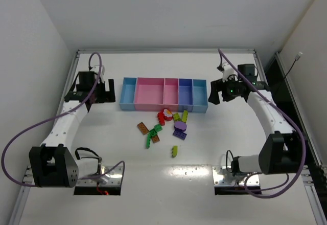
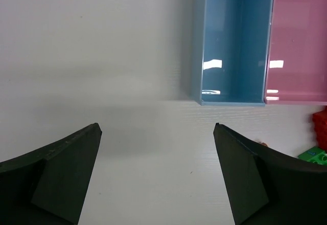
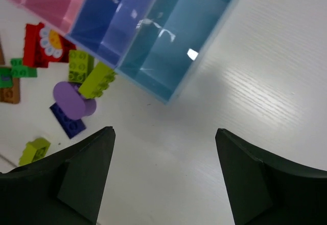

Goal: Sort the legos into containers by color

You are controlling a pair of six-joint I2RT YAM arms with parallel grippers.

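Observation:
The containers (image 1: pixel 163 94) stand in a row at the table's middle back: light blue at both ends, pink in the middle, one blue-violet. All look empty. The legos (image 1: pixel 166 125) lie loose in front of them: red (image 1: pixel 165 115), orange (image 1: pixel 142 128), green (image 1: pixel 158 128), yellow-green (image 1: pixel 174 151), a round purple piece (image 1: pixel 179 126). My left gripper (image 1: pixel 106 91) is open and empty, left of the row; in its wrist view (image 2: pixel 157 128) the light blue end bin (image 2: pixel 232 41) lies ahead. My right gripper (image 1: pixel 216 93) is open and empty, right of the row (image 3: pixel 164 130).
The right wrist view shows the light blue end bin (image 3: pixel 179 41), the blue-violet bin (image 3: pixel 112 15), a red brick with a flower (image 3: pixel 43 43), yellow-green bricks (image 3: pixel 97 81) and the round purple piece (image 3: pixel 69 94). Metal rails (image 1: pixel 71 76) edge the table.

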